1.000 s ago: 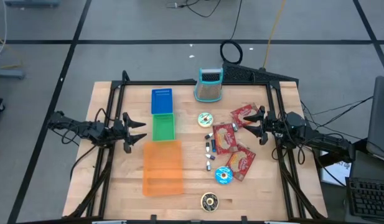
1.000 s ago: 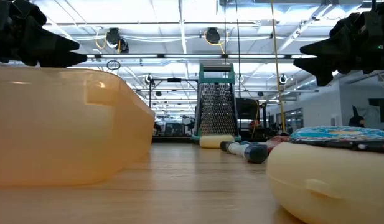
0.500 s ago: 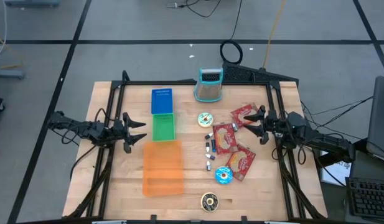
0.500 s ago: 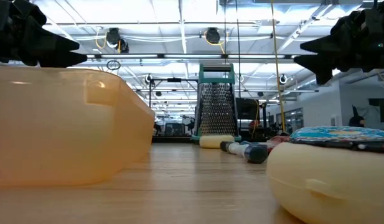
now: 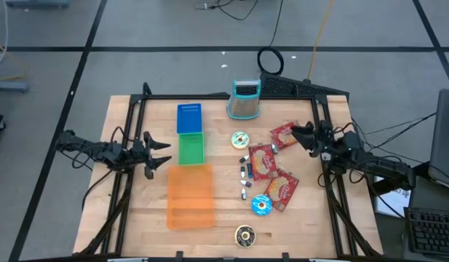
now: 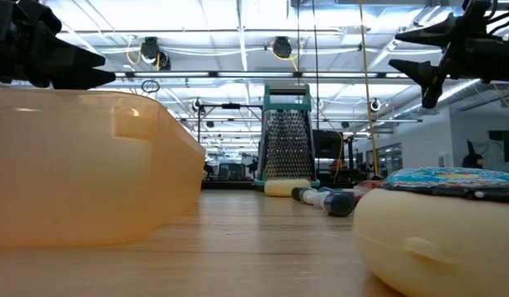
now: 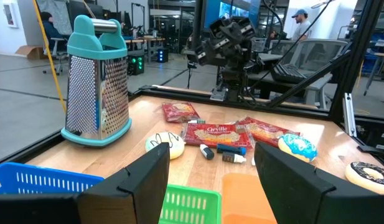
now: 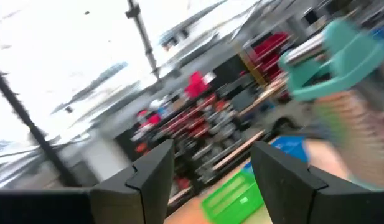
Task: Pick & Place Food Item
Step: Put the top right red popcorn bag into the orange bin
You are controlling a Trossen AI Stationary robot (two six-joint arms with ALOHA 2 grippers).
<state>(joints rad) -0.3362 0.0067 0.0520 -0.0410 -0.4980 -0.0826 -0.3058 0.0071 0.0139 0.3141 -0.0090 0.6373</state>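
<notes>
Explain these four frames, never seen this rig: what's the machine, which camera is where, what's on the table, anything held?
It is a two-armed robot at a wooden table. The high view looks straight down; the low view sits at tabletop height; each wrist view looks out past that arm's own two dark fingers.

The left gripper waits at the table's left edge, the right gripper at the right edge. Both are open and hold nothing.

On the table: a blue basket, a green basket and an orange bin in a column; a box grater at the far edge; three red popcorn packets; three doughnuts, one blue-iced; and some small items I cannot identify.
</notes>
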